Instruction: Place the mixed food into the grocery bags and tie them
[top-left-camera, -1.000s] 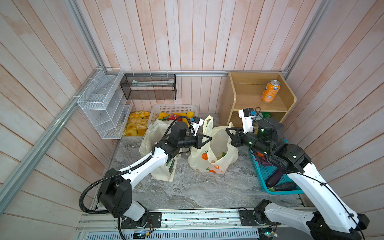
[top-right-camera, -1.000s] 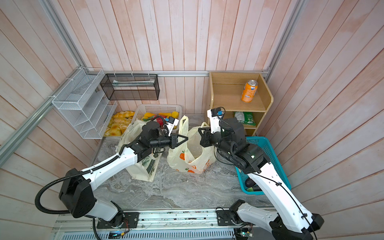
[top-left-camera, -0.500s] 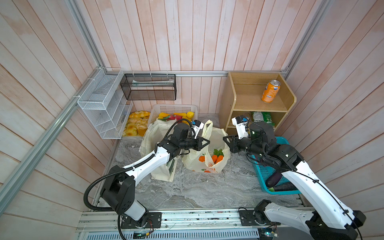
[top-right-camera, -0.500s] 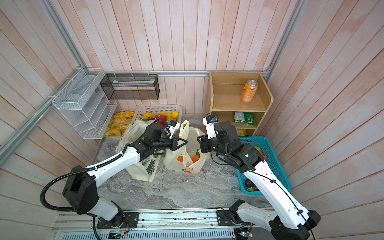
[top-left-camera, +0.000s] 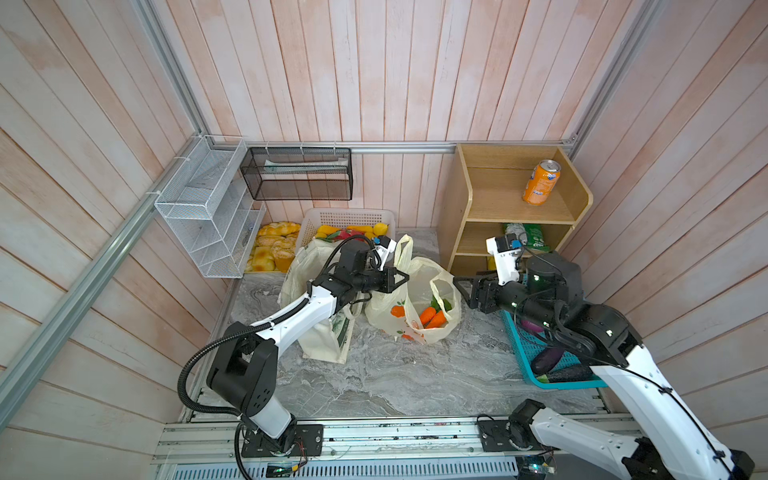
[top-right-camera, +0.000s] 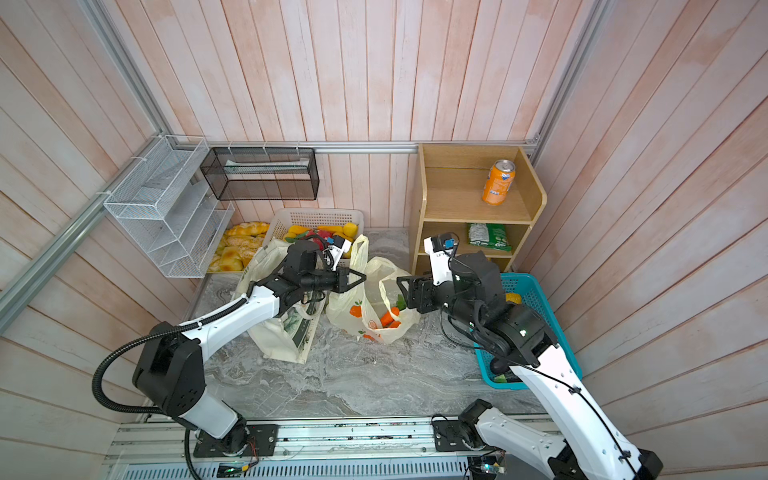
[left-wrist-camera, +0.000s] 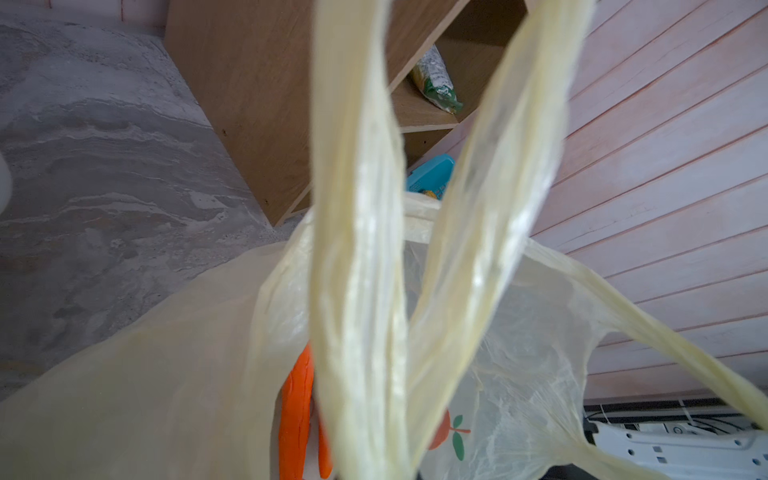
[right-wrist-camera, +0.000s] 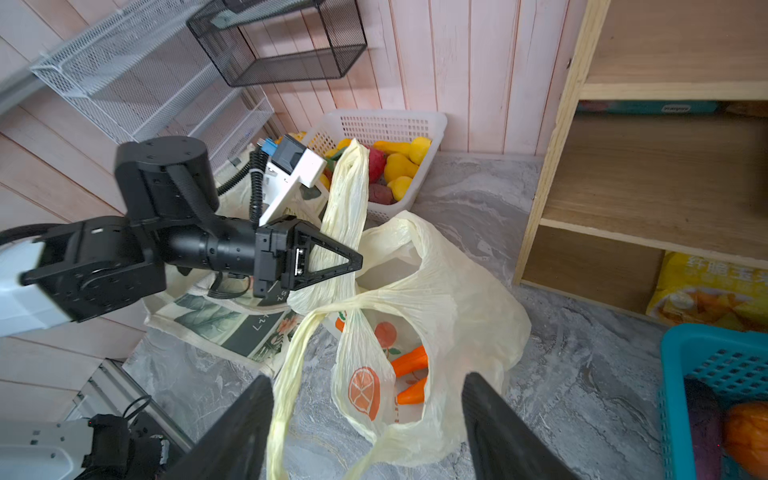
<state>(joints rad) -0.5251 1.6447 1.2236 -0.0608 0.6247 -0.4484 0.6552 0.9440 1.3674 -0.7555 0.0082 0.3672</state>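
Left claw (right-wrist-camera: 358, 262) is pressed together, pinching one loop handle (right-wrist-camera: 347, 195) of the plastic bag (top-left-camera: 384, 309), and the loop runs on up past the tips. Right claw (right-wrist-camera: 368, 378) is spread wide with nothing gripped, and it faces the bag's open mouth from the side opposite my left claw. The bag's other handle (right-wrist-camera: 291, 365) trails down just beside one right finger (right-wrist-camera: 245, 419); touching or not, I cannot tell. Two carrots (top-left-camera: 432, 319) lie inside the bag, just ahead of and below my right claw, with green tops showing. The cloth tote (top-left-camera: 324, 345) sits on the counter (top-left-camera: 395, 374) beneath my left arm (top-left-camera: 299, 316), just beside the plastic bag
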